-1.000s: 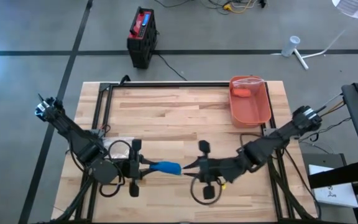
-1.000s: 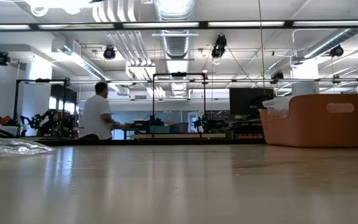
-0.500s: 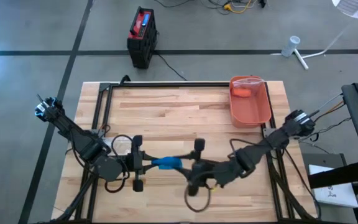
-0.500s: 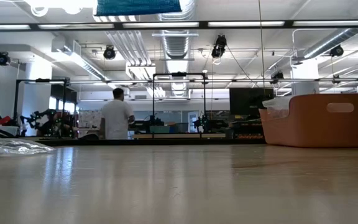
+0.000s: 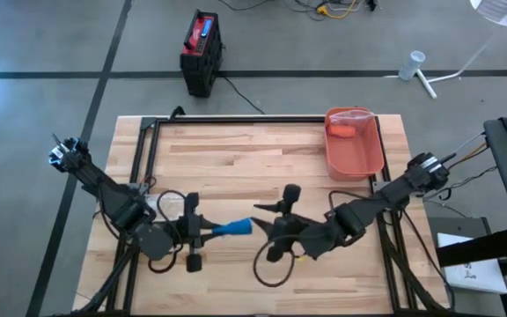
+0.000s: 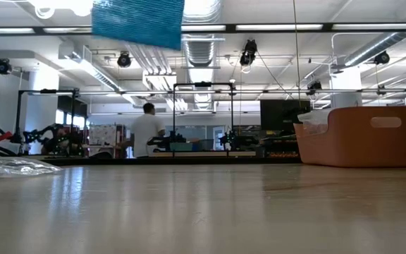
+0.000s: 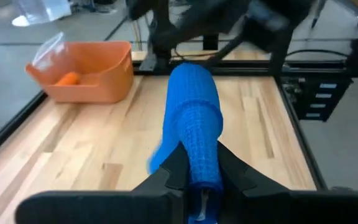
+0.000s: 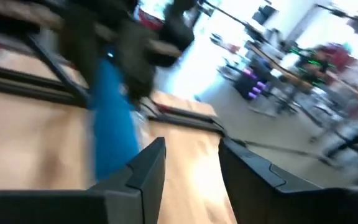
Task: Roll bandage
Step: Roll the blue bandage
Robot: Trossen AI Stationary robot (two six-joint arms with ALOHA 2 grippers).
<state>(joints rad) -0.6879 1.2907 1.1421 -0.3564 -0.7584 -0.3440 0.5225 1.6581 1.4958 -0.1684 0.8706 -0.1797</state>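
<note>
my left gripper [image 7: 194,180] pinches the blue bandage [image 5: 232,229], a ribbed roll held above the table [image 5: 236,167]. my right gripper [image 8: 188,162] stands spread just beside it, blurred.

Overhead view straight down, low view level across the table [image 6: 203,212], wrist views close, all sharing the blue bandage [image 5: 234,229].

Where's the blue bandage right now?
In the high view the blue bandage is well back from the table's front edge, left of centre, gripped by the left tool and pointing toward the right tool, which is open just beside its free end.
</note>
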